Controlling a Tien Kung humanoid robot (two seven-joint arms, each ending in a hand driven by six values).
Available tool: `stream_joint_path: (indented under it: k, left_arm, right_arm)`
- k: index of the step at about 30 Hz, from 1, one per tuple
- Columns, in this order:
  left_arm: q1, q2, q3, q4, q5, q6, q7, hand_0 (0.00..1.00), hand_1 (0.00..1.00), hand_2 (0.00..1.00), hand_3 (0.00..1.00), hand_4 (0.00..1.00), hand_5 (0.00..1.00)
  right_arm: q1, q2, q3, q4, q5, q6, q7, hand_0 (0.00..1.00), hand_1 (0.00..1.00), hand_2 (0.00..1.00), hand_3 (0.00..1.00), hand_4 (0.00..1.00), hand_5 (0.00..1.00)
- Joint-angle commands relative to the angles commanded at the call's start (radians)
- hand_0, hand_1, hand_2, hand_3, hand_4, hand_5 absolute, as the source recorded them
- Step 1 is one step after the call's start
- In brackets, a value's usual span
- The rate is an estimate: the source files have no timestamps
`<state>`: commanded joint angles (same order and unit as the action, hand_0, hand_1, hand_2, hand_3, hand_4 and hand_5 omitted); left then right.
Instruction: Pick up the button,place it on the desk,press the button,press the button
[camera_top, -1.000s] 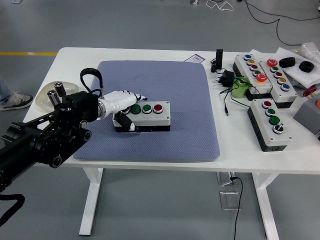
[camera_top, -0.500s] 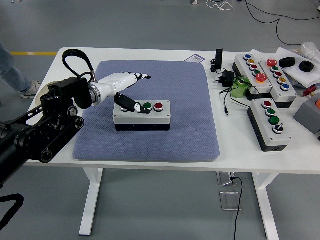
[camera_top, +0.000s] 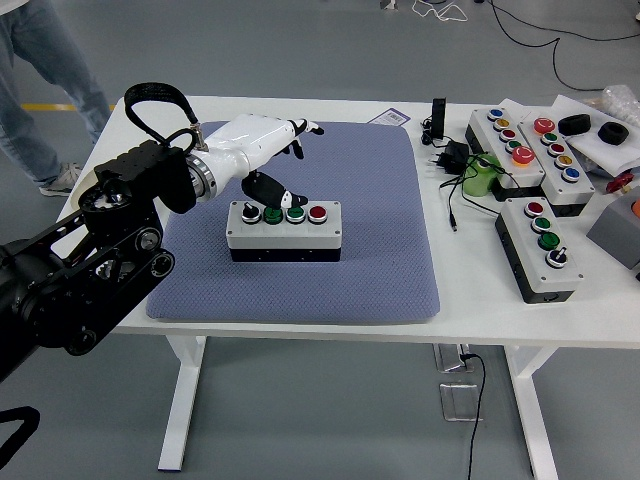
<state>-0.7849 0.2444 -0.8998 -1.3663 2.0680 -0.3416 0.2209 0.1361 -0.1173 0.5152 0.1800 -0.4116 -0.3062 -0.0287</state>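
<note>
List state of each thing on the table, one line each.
Button box: flat on the blue mat, not held.
Left hand: open, raised above the box; thumb tip over second green button.
Other button boxes: untouched at right.
Black plug: lying loose.

Grey button box (camera_top: 283, 232) (blue-grey mat (camera_top: 380, 220))

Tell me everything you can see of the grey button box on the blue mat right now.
The grey rectangular button box with a black base looks like plastic and lies flat, long side across the view, near the middle of the blue-grey textured mat. Its top carries four round buttons in a row: a black-and-white knob at the left, two green, one red at the right. The robot's white left hand is over its left-rear part, thumb pointing down at the second green button; contact cannot be confirmed. Nothing else touches it.
</note>
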Motion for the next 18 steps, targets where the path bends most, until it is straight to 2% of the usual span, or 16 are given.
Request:
stream_joint_path:
  k: [3,5,6,18]
  left_arm:
    - [-0.004,-0.004,0.013,0.003,0.004,-0.062,0.016,0.130,0.145,0.182,0.837,0.561,0.002]
    - [-0.006,-0.007,0.023,0.010,0.003,-0.084,0.023,0.130,0.145,0.182,0.837,0.561,0.002]
    - [-0.007,-0.009,0.028,0.014,0.002,-0.090,0.025,0.077,0.080,0.127,0.852,0.550,0.002]
    - [-0.017,-0.035,0.081,0.074,-0.003,-0.107,0.036,0.053,0.066,0.108,0.871,0.540,0.002]
  right_arm:
    - [0.001,0.000,0.000,0.000,0.000,0.000,0.001,0.666,0.586,0.630,0.654,0.305,0.300]
    - [0.002,0.000,0.000,0.000,0.001,0.000,0.001,0.666,0.586,0.630,0.654,0.305,0.300]
    - [0.002,0.000,-0.001,0.000,0.002,0.000,0.002,0.666,0.586,0.630,0.654,0.305,0.300]
    - [-0.001,-0.001,-0.014,0.000,0.014,0.000,0.003,0.666,0.586,0.630,0.654,0.305,0.300]
